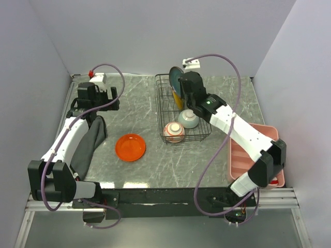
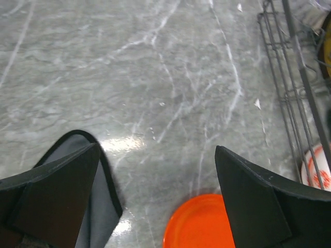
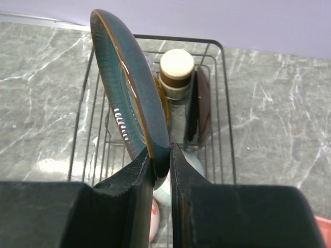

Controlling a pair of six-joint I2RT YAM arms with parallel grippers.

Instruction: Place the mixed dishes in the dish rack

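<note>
My right gripper [image 3: 161, 160] is shut on the rim of the teal plate with the orange-red rim [image 3: 129, 88] and holds it on edge over the far end of the black wire dish rack [image 1: 164, 106]; the top view shows the gripper [image 1: 182, 87] and the plate [image 1: 175, 77]. In the rack are a tan cup [image 3: 177, 72], a dark reddish bowl on edge [image 3: 202, 108], a mint-green bowl [image 1: 189, 119] and an upturned red floral bowl [image 1: 174, 132]. An orange-red shallow dish [image 1: 130, 147] lies on the table. My left gripper [image 2: 158, 150] is open and empty above the table beside it.
A black cloth [image 1: 90, 140] lies under the left arm, left of the orange dish. A pink compartment tray [image 1: 243, 152] sits at the right edge under the right arm. Walls close the table on three sides.
</note>
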